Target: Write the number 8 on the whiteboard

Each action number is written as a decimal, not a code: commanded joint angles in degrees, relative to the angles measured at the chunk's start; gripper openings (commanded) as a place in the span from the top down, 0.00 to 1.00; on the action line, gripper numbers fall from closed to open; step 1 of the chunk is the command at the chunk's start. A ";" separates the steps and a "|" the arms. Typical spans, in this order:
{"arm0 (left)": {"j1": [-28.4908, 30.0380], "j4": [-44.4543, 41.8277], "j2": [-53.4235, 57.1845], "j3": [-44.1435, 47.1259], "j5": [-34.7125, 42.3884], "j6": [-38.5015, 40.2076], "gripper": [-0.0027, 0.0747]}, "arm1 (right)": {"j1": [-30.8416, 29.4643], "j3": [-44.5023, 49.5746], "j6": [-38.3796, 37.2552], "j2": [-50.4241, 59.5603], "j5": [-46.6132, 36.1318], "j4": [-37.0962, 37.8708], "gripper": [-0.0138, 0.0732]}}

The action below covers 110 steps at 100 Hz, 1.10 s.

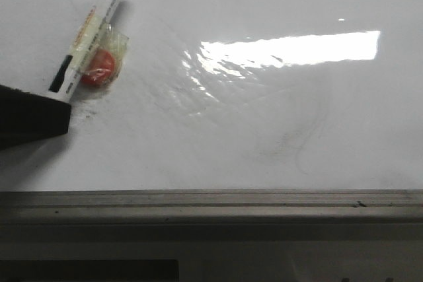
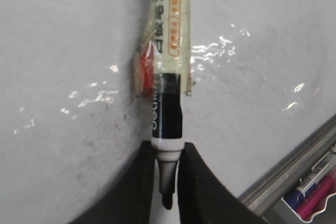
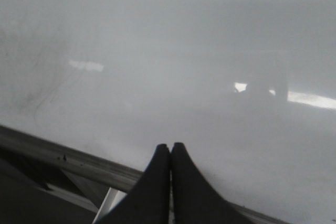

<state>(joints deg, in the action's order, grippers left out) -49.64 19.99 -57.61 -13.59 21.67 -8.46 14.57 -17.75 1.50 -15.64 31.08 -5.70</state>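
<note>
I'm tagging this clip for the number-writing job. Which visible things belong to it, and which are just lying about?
Belongs to the job:
- whiteboard, no black 8 on it yet
- marker, between the left end effector's fingers

Just lying about:
- spare pens beyond the board's frame
- right end effector, shut on nothing

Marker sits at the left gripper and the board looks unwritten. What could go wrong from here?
The marker carries a taped red lump on its side, which might twist it as the left gripper closes. The fingers flank only the tip end, so it may pivot. Faint old smudges on the whiteboard could muddle the 8.
</note>
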 commanded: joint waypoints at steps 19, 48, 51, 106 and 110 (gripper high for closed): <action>-0.41 -15.22 1.73 -6.69 1.37 0.51 0.99 | 6.06 -8.62 9.52 -6.94 -2.33 0.19 0.91; -0.41 -25.09 1.49 -8.20 -1.00 0.51 0.99 | 16.02 -17.80 14.18 -18.20 -2.98 -7.39 0.83; -0.41 -25.64 1.49 -8.20 -1.00 0.51 0.99 | 17.11 -18.47 14.18 -19.28 -2.98 -7.64 0.78; -0.41 -43.56 1.49 -8.20 6.15 0.51 0.99 | 21.83 -28.12 15.97 -32.43 -1.19 -10.23 0.48; -0.41 -44.15 1.49 -8.20 6.15 0.51 0.99 | 21.83 -28.90 16.23 -32.79 0.55 -10.70 0.48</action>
<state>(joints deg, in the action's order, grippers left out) -49.64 -23.68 -56.70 -19.94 22.94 -8.46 36.27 -43.12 16.29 -47.92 31.89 -15.13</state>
